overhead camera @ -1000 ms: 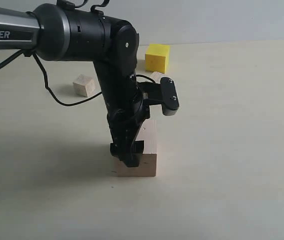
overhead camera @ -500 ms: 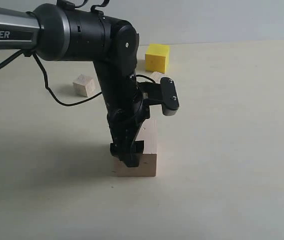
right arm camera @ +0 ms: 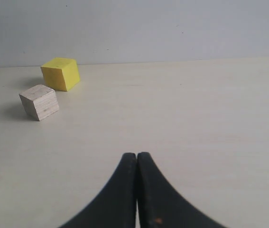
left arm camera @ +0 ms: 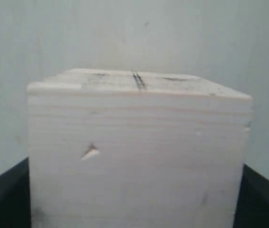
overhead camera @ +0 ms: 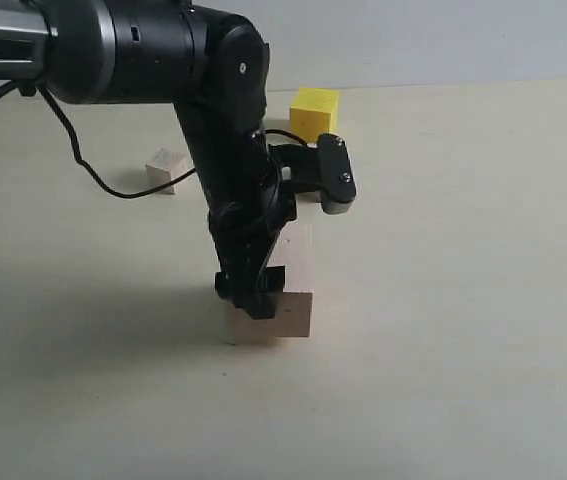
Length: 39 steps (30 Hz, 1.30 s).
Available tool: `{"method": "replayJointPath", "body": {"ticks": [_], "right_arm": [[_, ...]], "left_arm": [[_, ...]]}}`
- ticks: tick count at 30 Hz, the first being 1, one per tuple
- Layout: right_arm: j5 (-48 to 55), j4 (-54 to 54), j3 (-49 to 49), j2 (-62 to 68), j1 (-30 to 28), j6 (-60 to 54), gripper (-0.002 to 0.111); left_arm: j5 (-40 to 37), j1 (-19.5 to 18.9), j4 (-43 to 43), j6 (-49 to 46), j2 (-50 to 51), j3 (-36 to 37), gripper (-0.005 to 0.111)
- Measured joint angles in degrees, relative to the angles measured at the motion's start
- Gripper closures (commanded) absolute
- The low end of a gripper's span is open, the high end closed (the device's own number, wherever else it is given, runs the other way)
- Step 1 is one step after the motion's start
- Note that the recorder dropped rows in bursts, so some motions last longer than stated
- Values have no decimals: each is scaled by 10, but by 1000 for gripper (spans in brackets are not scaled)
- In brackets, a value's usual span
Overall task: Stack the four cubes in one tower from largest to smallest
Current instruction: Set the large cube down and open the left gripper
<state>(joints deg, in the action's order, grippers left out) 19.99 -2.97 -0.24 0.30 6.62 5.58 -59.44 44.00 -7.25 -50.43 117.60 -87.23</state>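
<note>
Where the cream tabletop lies nearest: one large pale bare-wood cube, clamped between the wide-set jaws of my left pincer. My right pincer: jaws pressed together, holding nothing. Farther back, leftward: one smaller pale wood cube. Farthest: one bright yellow cube, standing apart.

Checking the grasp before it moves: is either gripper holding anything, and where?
The left gripper clamps the large wooden cube across two opposite side faces; the right gripper is shut, empty.
</note>
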Motion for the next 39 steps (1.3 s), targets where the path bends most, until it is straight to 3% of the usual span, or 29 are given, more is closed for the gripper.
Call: {"method": "replayJointPath", "body": {"ticks": [29,35,39], "right_arm": [[0,0,0,0,0,0,108],[0,0,0,0,0,0,108],[0,0,0,0,0,0,108]], "left_arm": [[27,-1,-22,11,17,0,25],[27,-1,-1,15,17,0,5],[26,-1,17,23,18,0,4]]}}
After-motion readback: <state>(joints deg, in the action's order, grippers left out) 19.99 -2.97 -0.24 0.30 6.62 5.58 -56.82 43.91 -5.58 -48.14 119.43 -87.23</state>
